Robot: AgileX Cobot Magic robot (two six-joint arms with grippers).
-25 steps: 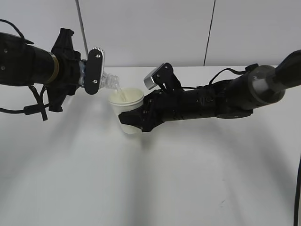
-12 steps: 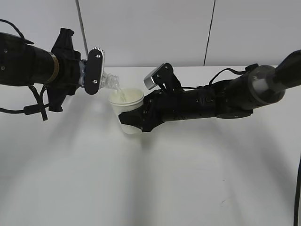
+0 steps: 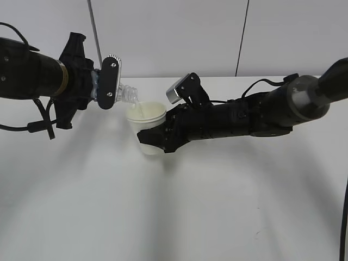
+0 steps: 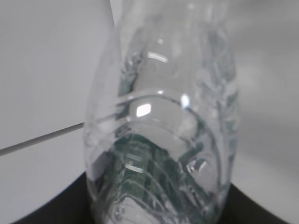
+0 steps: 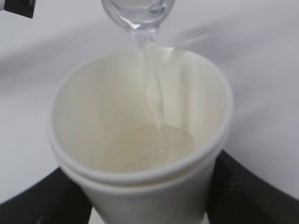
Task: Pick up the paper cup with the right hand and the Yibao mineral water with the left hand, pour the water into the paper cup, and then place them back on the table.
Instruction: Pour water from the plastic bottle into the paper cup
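Note:
My left gripper [image 3: 107, 82] is shut on the Yibao mineral water [image 3: 126, 93], held tipped with its open neck down toward the right. In the left wrist view the clear bottle [image 4: 161, 121] with its green label fills the frame between the dark jaws. A thin stream of water [image 5: 152, 79] falls from the neck [image 5: 138, 11] into the paper cup [image 5: 140, 140]. My right gripper [image 3: 154, 138] is shut on the cream cup [image 3: 148, 120], held upright just above the table [image 3: 174, 206]. A shallow pool of water lies in the cup's bottom.
The white tabletop stretches in front of both arms. A pale wall with a thin dark vertical line [image 3: 242, 32] and a grey rod [image 3: 94, 27] stands behind. Black cables [image 3: 43, 122] hang under the left arm.

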